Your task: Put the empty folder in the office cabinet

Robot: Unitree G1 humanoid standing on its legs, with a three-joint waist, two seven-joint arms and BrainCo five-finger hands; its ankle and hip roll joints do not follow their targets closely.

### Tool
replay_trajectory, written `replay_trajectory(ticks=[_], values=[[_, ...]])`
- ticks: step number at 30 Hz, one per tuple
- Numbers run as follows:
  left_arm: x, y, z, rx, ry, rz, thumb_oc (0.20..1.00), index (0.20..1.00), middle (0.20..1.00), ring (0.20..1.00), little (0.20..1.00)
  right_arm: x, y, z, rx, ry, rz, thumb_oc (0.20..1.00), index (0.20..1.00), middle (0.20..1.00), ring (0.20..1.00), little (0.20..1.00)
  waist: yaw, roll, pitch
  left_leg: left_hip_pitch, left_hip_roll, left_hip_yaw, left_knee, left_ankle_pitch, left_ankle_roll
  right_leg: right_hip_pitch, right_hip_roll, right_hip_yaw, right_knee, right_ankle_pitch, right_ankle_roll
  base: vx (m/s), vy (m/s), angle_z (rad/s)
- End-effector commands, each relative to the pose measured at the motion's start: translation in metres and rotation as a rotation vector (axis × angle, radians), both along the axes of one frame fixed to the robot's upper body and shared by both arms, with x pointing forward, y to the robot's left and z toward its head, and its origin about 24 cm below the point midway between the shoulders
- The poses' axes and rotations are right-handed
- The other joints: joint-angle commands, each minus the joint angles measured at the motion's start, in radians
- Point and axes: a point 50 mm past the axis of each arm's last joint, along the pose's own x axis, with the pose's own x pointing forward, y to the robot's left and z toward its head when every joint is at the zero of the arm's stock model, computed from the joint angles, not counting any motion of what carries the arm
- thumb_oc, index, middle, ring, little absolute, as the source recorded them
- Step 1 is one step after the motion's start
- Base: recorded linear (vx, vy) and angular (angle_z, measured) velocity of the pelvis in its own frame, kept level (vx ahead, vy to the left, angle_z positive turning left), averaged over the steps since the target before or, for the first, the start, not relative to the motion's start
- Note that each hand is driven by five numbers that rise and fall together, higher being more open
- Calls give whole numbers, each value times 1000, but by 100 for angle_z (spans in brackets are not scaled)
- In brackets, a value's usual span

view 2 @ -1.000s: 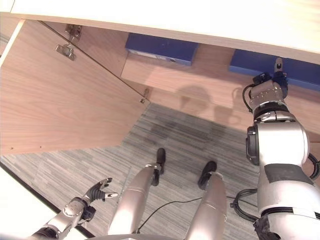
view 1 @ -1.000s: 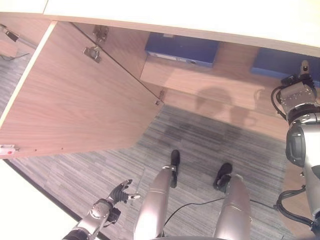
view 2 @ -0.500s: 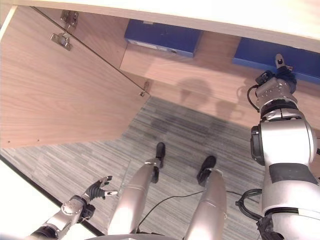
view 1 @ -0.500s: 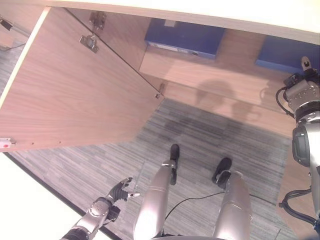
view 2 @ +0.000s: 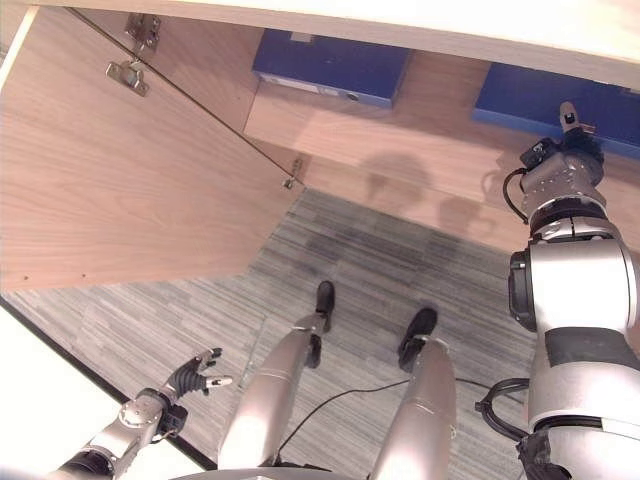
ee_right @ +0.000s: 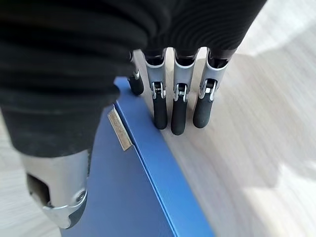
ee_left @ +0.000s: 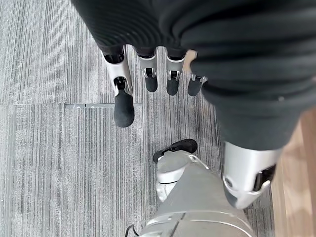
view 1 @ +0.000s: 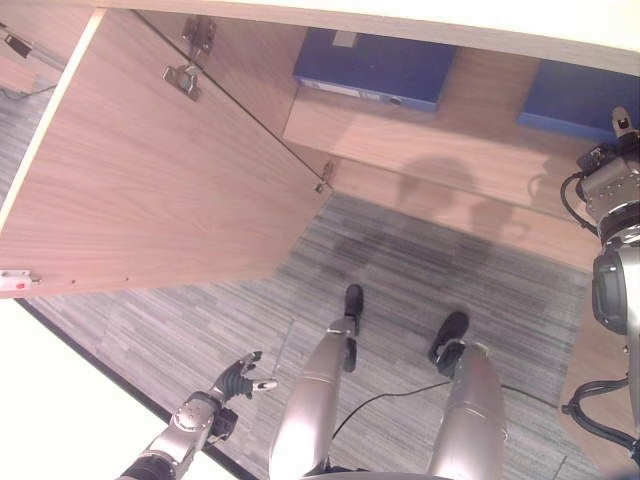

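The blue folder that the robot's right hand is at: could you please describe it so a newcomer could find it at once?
Start at the open wooden cabinet whose door swings out to the robot's left. Two blue folders lie flat inside it; take the right-hand folder, not the left-hand folder. It alone has the right hand straight-fingered at its edge.

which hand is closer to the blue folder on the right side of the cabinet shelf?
Right. The right hand is up at the blue folder, straight fingers along its edge. The left hand hangs low over the carpet, far from it.
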Motion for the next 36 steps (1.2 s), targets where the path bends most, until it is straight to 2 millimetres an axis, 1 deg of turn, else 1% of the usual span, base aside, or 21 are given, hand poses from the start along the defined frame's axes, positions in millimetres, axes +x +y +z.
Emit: replay_trajectory(ticks=[1, 2, 3, 5, 6, 7, 8, 10, 12, 14, 18, 19, 20, 21, 24, 25, 26, 31, 32, 33, 36], values=[[-1, 17, 4, 27, -2, 17, 1000, 1000, 1000, 1000, 1000, -12, -12, 94, -295, -340, 17, 1000, 1000, 1000, 1000, 1000, 31, -9, -21, 57, 0, -19, 5, -85, -23, 169, 55, 33, -103, -57, 93, -10, -10, 3], [0, 18, 5, 26, -6, 15, 1000, 1000, 1000, 1000, 1000, -10, -11, 85, -286, -337, 24, 1000, 1000, 1000, 1000, 1000, 27, -17, -27, 84, -1, -28, -15, -104, -29, 195, 62, 38, -122, -75, 101, -101, 12, 5], [0, 18, 6, 19, -11, 21, 1000, 1000, 1000, 1000, 1000, -7, -8, 72, -270, -336, 38, 1000, 1000, 1000, 1000, 1000, 25, -19, -21, 93, 3, -22, -40, -68, -23, 208, 66, 19, -156, -32, 99, 13, -11, 4], [2, 19, 6, 5, -15, 47, 1000, 1000, 1000, 1000, 1000, -3, -5, 42, -213, -337, 60, 1000, 1000, 1000, 1000, 1000, 15, -33, -24, 134, 8, -23, -79, -57, -22, 251, 76, 10, -204, -13, 105, -22, 4, 3], [1, 19, 4, -6, -9, 70, 1000, 1000, 1000, 1000, 1000, -2, -2, 11, -146, -332, 69, 1000, 1000, 1000, 1000, 1000, 9, -48, -30, 166, 14, -26, -114, -47, -20, 286, 81, 3, -244, 6, 113, 41, -3, -1], [0, 20, 3, -5, -5, 79, 1000, 1000, 1000, 1000, 1000, -2, 0, -3, -106, -322, 73, 1000, 1000, 1000, 1000, 1000, 7, -55, -34, 186, 17, -27, -132, -42, -18, 307, 86, -1, -265, 14, 116, 41, -3, -8], [-1, 21, 3, -2, -3, 79, 1000, 1000, 1000, 1000, 1000, -2, 0, -5, -104, -321, 73, 1000, 1000, 1000, 1000, 1000, 7, -57, -34, 191, 17, -28, -136, -41, -18, 313, 87, -2, -269, 15, 117, 19, 17, -8], [-5, 23, 0, -3, 11, 103, 1000, 1000, 1000, 1000, 1000, -2, 5, -34, -32, -302, 79, 1000, 1000, 1000, 1000, 1000, -1, -71, -34, 227, 25, -24, -165, -34, -17, 349, 90, -7, -303, 34, 124, 22, 35, -5], [-8, 22, -4, -9, 24, 128, 1000, 1000, 1000, 1000, 1000, -3, 15, -64, 24, -270, 88, 1000, 1000, 1000, 1000, 1000, -11, -85, -35, 261, 31, -22, -190, -30, -15, 382, 93, -6, -336, 48, 129, 39, 45, -2], [-13, 22, -9, -12, 45, 153, 1000, 1000, 1000, 1000, 1000, -7, 23, -88, 68, -253, 98, 1000, 1000, 1000, 1000, 1000, -21, -99, -39, 292, 39, -18, -213, -28, -14, 411, 95, -6, -361, 59, 133, 46, 61, -2], [-24, 22, -17, -21, 78, 203, 1000, 1000, 1000, 1000, 1000, -17, 51, -139, 143, -223, 141, 1000, 1000, 1000, 1000, 1000, -43, -121, -42, 350, 46, -7, -235, -29, -10, 457, 99, 1, -388, 76, 137, 38, 72, -8], [-29, 22, -20, -18, 92, 225, 1000, 1000, 1000, 1000, 1000, -24, 67, -159, 146, -202, 189, 1000, 1000, 1000, 1000, 1000, -52, -129, -47, 364, 50, -5, -239, -25, -5, 475, 103, 4, -404, 89, 137, 21, 87, -11], [-33, 23, -21, -13, 100, 236, 1000, 1000, 1000, 1000, 1000, -30, 75, -169, 148, -190, 212, 1000, 1000, 1000, 1000, 1000, -58, -135, -49, 378, 50, -3, -240, -29, -3, 487, 104, 5, -407, 92, 137, 9, 60, -6], [-34, 24, -22, -11, 103, 236, 1000, 1000, 1000, 1000, 1000, -31, 76, -171, 149, -186, 212, 1000, 1000, 1000, 1000, 1000, -59, -136, -49, 382, 50, -2, -241, -29, -3, 491, 104, 5, -408, 92, 137, 29, 27, -4], [-47, 28, -27, 5, 139, 266, 1000, 1000, 1000, 1000, 1000, -51, 93, -201, 157, -136, 271, 1000, 1000, 1000, 1000, 1000, -75, -153, -62, 424, 52, 8, -259, -34, 0, 527, 105, 8, -427, 101, 141, 35, 46, -12], [-52, 29, -30, 13, 160, 280, 1000, 1000, 1000, 1000, 1000, -64, 101, -218, 172, -103, 303, 1000, 1000, 1000, 1000, 1000, -84, -167, -77, 450, 51, 17, -275, -37, 1, 546, 110, 9, -448, 110, 144, 47, 43, -26], [-54, 30, -31, 14, 163, 281, 1000, 1000, 1000, 1000, 1000, -65, 102, -219, 173, -100, 304, 1000, 1000, 1000, 1000, 1000, -84, -168, -78, 454, 51, 18, -278, -36, 1, 549, 110, 9, -451, 111, 144, 39, 41, -19], [-72, 33, -38, 21, 212, 328, 1000, 1000, 1000, 1000, 1000, -97, 118, -251, 194, -21, 377, 1000, 1000, 1000, 1000, 1000, -101, -194, -129, 532, 48, 37, -330, -35, 3, 608, 121, 10, -502, 134, 155, 75, 52, -11], [-77, 34, -40, 27, 231, 348, 1000, 1000, 1000, 1000, 1000, -109, 125, -264, 192, 34, 427, 1000, 1000, 1000, 1000, 1000, -104, -205, -147, 562, 46, 44, -342, -39, 4, 632, 123, 11, -516, 142, 157, 76, 60, -18], [-78, 34, -40, 28, 232, 348, 1000, 1000, 1000, 1000, 1000, -109, 125, -264, 193, 35, 428, 1000, 1000, 1000, 1000, 1000, -104, -205, -147, 564, 46, 45, -343, -39, 5, 634, 123, 11, -518, 143, 158, 78, 71, -16], [-84, 33, -44, 31, 250, 370, 1000, 1000, 1000, 1000, 1000, -124, 138, -279, 168, 119, 529, 1000, 1000, 1000, 1000, 1000, -103, -220, -176, 603, 44, 53, -349, -50, 7, 669, 124, 14, -537, 153, 165, 62, 67, -7]])
